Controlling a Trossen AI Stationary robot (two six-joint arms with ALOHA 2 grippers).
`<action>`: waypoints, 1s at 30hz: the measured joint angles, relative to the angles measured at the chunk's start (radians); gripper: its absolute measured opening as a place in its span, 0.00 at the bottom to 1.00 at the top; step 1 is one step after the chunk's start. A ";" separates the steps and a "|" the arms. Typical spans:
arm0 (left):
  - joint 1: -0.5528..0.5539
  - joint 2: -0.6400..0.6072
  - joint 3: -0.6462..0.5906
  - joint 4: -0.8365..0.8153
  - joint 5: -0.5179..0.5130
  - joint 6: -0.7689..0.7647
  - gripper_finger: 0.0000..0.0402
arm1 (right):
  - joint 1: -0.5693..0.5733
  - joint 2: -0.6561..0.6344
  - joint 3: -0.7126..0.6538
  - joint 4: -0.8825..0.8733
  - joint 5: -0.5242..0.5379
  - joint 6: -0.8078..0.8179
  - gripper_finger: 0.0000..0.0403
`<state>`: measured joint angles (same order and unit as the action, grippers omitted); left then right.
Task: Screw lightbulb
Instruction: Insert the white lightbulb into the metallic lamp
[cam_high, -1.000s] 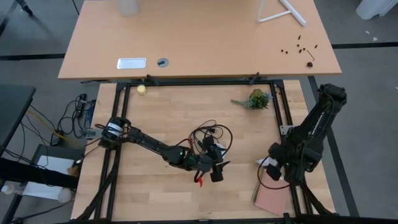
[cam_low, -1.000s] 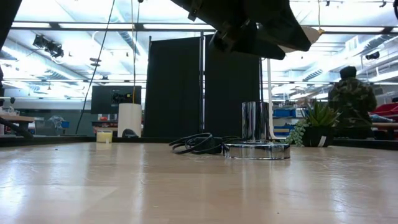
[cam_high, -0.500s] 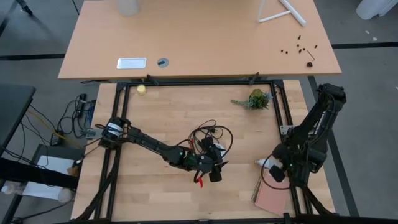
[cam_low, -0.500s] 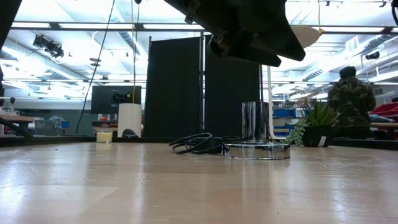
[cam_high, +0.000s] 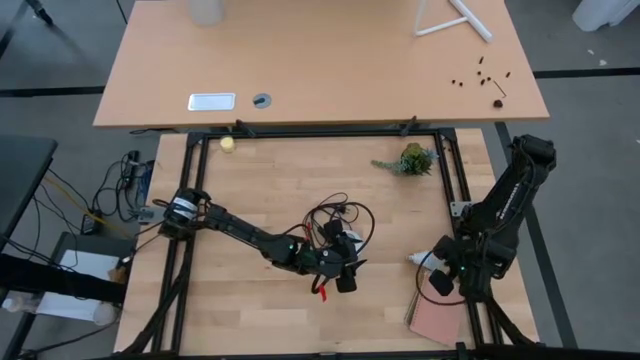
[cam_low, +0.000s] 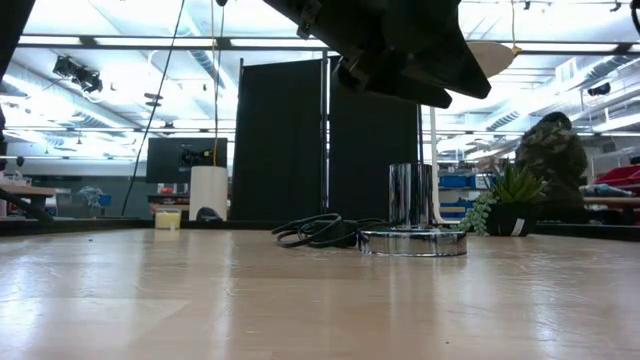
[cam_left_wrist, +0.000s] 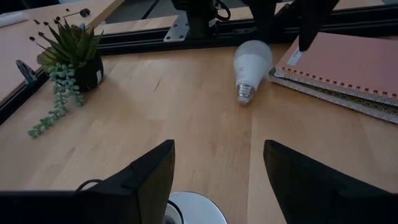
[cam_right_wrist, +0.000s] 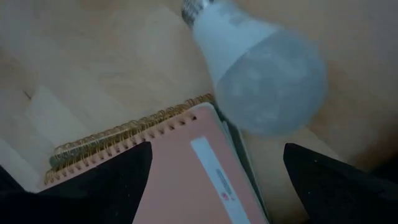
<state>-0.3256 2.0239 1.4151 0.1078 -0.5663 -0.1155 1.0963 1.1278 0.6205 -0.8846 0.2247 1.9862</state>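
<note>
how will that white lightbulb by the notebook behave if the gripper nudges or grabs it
The lightbulb lies on its side on the bare wood, so a nudge would probably roll it in a curve around its narrower screw base. Its smooth rounded shell looks slippery for the open right gripper above it. It is likely light and breakable.
</note>
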 joint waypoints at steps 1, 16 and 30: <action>0.000 0.000 0.000 0.000 0.000 -0.005 0.62 | -0.005 0.000 -0.010 0.016 0.006 -0.005 0.93; 0.000 0.000 0.000 -0.022 0.000 -0.021 0.62 | -0.126 0.000 -0.084 0.118 0.094 -0.169 0.93; 0.000 0.000 0.000 -0.027 0.000 -0.021 0.62 | -0.220 -0.002 -0.060 0.035 0.098 -0.325 0.93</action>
<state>-0.3252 2.0239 1.4151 0.0808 -0.5660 -0.1361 0.8759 1.1255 0.5610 -0.8500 0.3229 1.6608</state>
